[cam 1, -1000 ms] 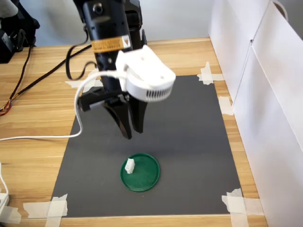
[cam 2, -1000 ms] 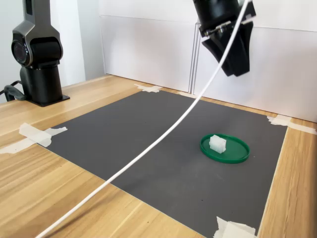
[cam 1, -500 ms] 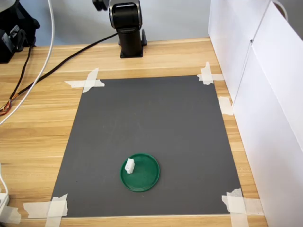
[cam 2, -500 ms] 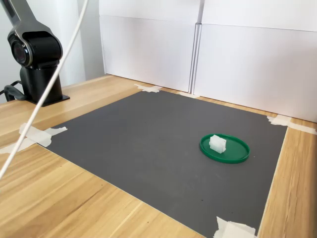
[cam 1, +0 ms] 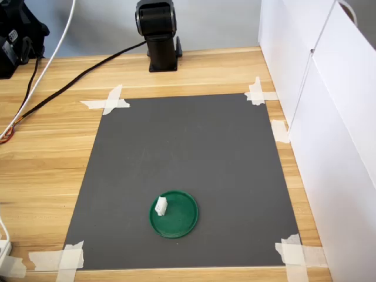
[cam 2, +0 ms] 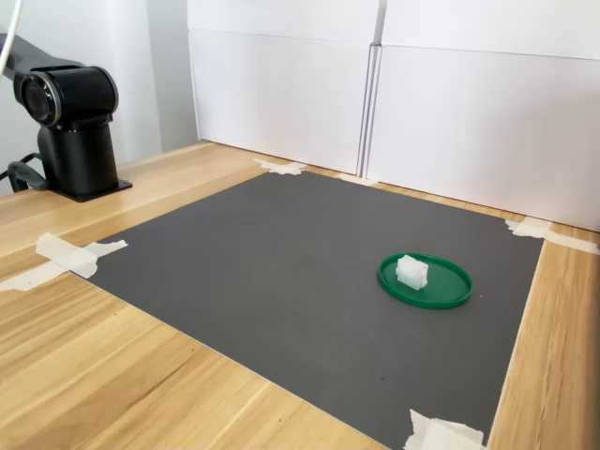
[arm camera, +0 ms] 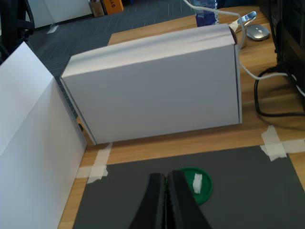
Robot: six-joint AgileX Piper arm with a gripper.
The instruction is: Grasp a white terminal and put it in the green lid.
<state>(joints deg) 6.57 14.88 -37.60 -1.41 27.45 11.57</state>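
The white terminal lies inside the green lid, near its rim on the first exterior view's left. Both show again in the second exterior view, terminal on lid, and in the wrist view, terminal on lid. My gripper appears only in the wrist view, high above the mat and well back from the lid. Its two dark fingers are pressed together with nothing between them. Neither exterior view shows the gripper, only the arm's base.
A dark grey mat is taped to the wooden table at its corners. White boxes wall the first exterior view's right side. Black and white cables trail over the table at that view's upper left.
The arm and its white camera housing hung over the mat a second ago and have since pulled up out of both exterior views. Lid and terminal have not moved.
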